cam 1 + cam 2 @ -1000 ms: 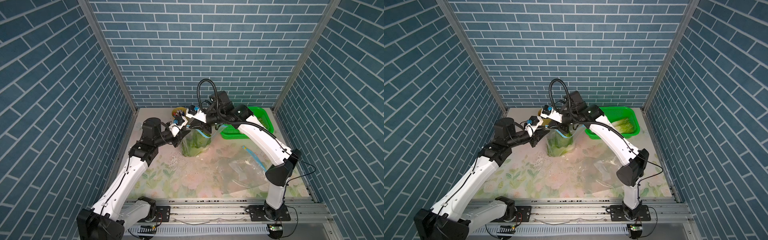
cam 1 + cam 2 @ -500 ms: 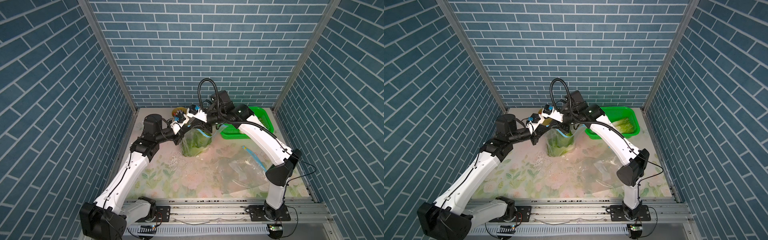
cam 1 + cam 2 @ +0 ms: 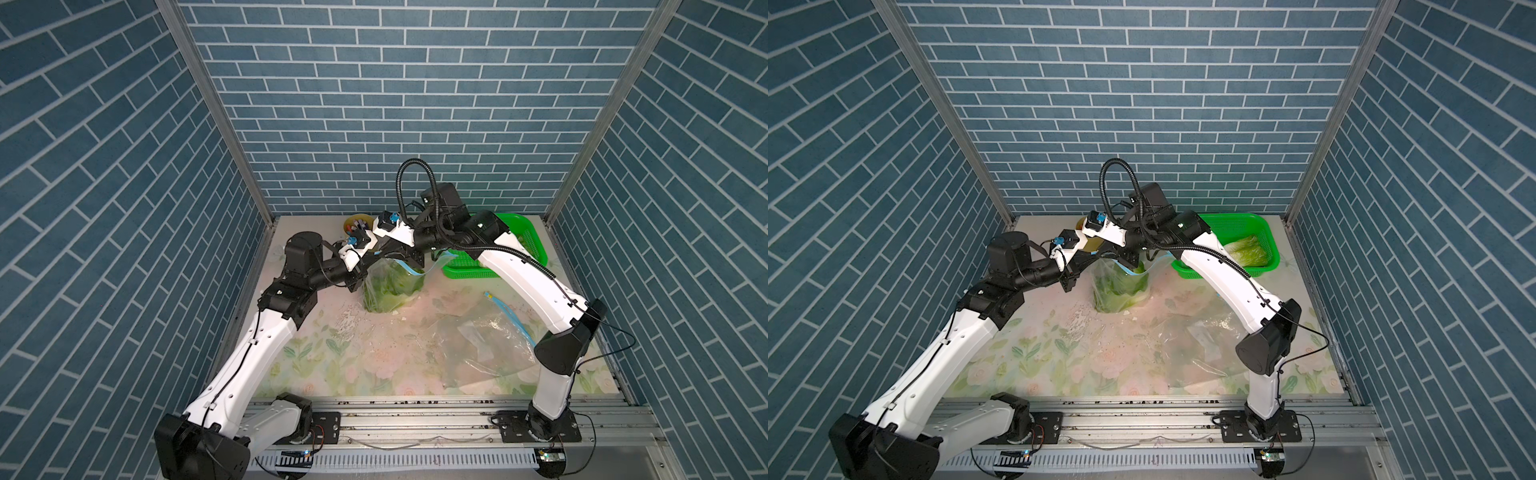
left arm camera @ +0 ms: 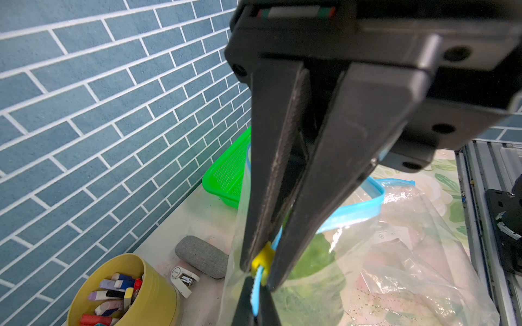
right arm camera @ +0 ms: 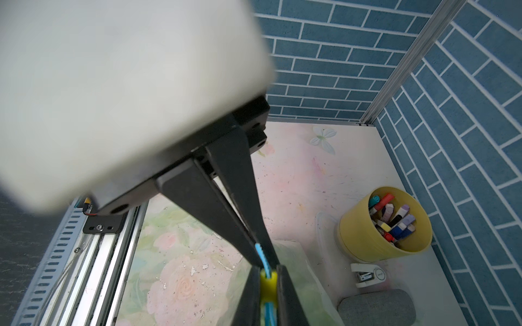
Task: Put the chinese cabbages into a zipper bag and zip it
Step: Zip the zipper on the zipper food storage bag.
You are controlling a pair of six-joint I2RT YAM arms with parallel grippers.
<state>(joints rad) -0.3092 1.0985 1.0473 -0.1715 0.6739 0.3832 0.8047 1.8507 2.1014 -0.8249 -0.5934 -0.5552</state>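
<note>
A clear zipper bag [image 3: 390, 286] [image 3: 1119, 286] stands upright at mid-table with green chinese cabbages inside. Its blue zip strip [image 4: 353, 209] gapes open along most of the mouth. At the bag's left top corner my left gripper [image 4: 255, 282] [image 3: 365, 268] is shut on the strip's end [image 5: 260, 249]. My right gripper [image 5: 268, 271] [image 3: 1100, 259] meets it tip to tip and is shut on the yellow slider [image 5: 267, 282] [image 4: 261, 258]. Another cabbage [image 3: 1246, 251] lies in the green basket [image 3: 1262, 224].
A yellow cup of pens [image 5: 384, 223], a white stapler [image 5: 368, 275] and a grey case [image 5: 375, 307] sit by the back wall behind the bag. Empty clear bags [image 3: 486, 340] lie flat at the front right. Crumbs dot the floral mat.
My left gripper has closed on the zip strip. The right gripper has kept its hold and place.
</note>
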